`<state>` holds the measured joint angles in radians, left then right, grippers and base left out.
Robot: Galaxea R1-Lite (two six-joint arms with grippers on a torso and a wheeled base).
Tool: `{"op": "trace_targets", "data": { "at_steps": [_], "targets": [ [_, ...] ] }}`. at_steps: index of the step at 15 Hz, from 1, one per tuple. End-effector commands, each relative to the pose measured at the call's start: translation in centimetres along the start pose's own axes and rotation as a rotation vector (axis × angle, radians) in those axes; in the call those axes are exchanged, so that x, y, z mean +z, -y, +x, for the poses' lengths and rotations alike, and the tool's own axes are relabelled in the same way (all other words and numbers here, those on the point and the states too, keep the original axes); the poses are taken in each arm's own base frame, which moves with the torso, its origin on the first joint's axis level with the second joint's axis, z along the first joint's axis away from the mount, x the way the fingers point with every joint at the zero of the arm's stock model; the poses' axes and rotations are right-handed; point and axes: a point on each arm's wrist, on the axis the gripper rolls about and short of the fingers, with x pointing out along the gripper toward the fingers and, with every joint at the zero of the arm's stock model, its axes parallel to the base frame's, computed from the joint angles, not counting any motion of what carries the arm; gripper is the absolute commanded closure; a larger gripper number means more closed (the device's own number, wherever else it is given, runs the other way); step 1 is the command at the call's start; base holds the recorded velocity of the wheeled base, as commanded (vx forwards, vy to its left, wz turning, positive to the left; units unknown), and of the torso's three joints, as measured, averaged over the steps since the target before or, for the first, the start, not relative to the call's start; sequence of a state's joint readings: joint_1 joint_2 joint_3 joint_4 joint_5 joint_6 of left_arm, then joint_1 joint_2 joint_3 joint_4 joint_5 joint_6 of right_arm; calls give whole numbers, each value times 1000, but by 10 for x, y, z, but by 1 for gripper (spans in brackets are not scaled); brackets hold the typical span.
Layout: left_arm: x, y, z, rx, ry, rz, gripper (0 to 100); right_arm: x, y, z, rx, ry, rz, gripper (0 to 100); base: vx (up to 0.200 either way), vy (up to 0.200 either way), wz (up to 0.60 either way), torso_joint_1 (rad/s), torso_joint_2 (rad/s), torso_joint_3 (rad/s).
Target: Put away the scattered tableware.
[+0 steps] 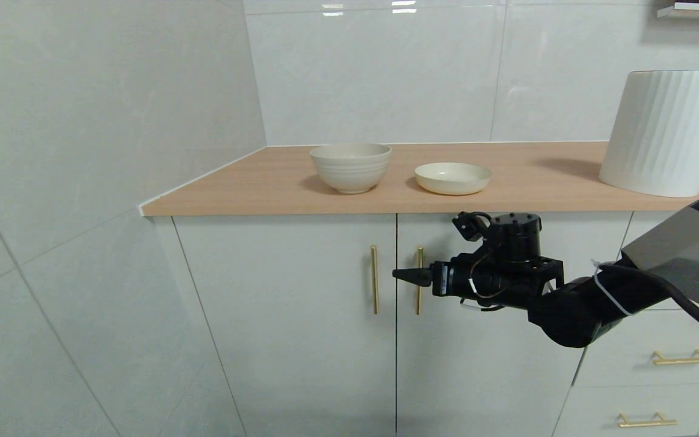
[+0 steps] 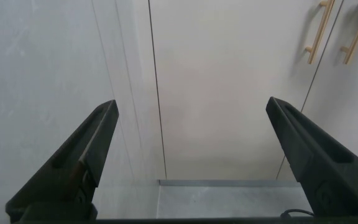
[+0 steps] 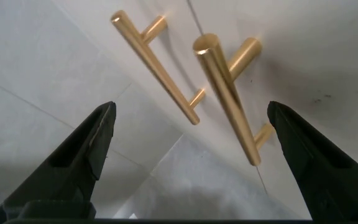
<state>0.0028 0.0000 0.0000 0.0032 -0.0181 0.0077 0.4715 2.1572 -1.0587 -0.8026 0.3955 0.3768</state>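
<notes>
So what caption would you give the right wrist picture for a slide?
Open right gripper poised before the nearer brass handle, second handle beside it, on white cabinet doors.

the right arm [image 1: 574, 309] is matte black toward the wrist and grey farther up, a thick rounded tube that swells at its joint. a white cable tie [image 1: 605, 290] rings it, and a fat black cable [image 1: 683, 300] runs along its upper side. at the wrist sits a squat round black housing [image 1: 514, 229] with small screws dotted around its top, and thin wires [image 1: 477, 285] loop below it. the right gripper [image 1: 406, 276] is black too, narrowing to a point. the left gripper [image 2: 190, 107] has black fingers [image 2: 92, 149], long tapering wedges with a shallow recess down each face.
</notes>
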Motion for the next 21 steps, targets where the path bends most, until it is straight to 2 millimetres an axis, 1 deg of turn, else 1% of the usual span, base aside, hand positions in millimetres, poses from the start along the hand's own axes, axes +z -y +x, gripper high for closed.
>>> {"op": "trace_targets", "data": {
  "at_steps": [1, 3, 9, 12, 16, 19, 21],
  "targets": [
    [0, 0, 0, 0, 0, 0, 0, -3, 3, 5, -1, -5, 4, 0, 0, 0, 0, 0, 0, 0],
    [0, 0, 0, 0, 0, 0, 0, -5, 4, 8, 0, -7, 11, 0, 0, 0, 0, 0, 0, 0],
    [0, 0, 0, 0, 0, 0, 0, -17, -2, 20, 32, -17, 44, 0, 0, 0, 0, 0, 0, 0],
    [0, 0, 0, 0, 0, -2, 0, -21, -4, 22, 40, -26, 46, 0, 0, 0, 0, 0, 0, 0],
    [0, 0, 0, 0, 0, 0, 0, -23, -13, 19, 57, -38, 55, 0, 0, 0, 0, 0, 0, 0],
    [0, 0, 0, 0, 0, -2, 0, -22, -20, 9, 89, -56, 54, 0, 0, 0, 0, 0, 0, 0],
    [0, 0, 0, 0, 0, 0, 0, -20, -27, -3, 142, -80, 83, 0, 0, 0, 0, 0, 0, 0]
  ]
}}
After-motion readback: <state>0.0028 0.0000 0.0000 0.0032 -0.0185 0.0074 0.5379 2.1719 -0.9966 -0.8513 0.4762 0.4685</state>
